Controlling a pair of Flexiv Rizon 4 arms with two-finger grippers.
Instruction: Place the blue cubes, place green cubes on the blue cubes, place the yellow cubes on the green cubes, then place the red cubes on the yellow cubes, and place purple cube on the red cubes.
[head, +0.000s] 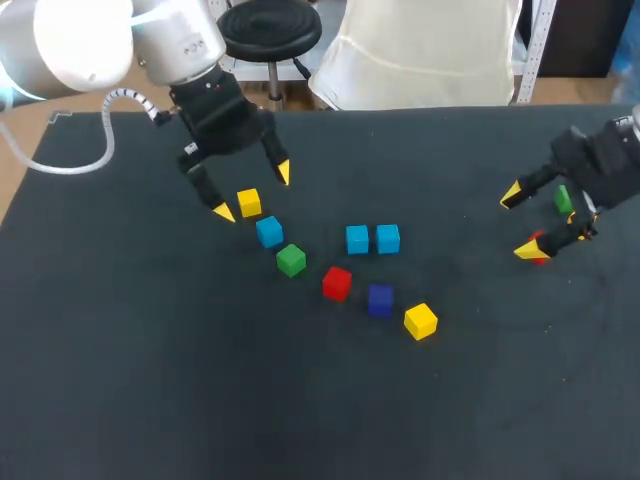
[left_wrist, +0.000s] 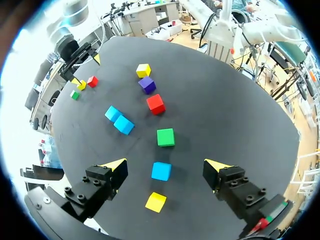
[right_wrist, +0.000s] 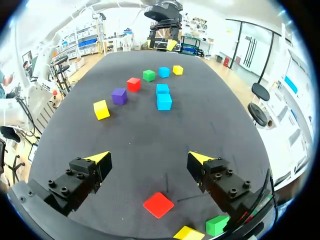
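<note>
left gripper (head: 253, 192) stands wide open, a yellow cube (left_wrist: 155, 202) lying between its fingers and touching neither. just ahead sits a blue cube (left_wrist: 161, 171), then a green cube (left_wrist: 165, 137), red cube (left_wrist: 155, 104) and purple cube (left_wrist: 146, 84). right gripper (head: 519, 222) also gapes wide, a second red cube (right_wrist: 158, 204) lying loose between its fingers. beside that, a second green cube (right_wrist: 217, 225) and second yellow cube (right_wrist: 189, 233) are partly cut off.

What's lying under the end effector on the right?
Below the open right end effector lies a red cube, with a green cube and a yellow cube beside it. The head view shows them only partly.
</note>
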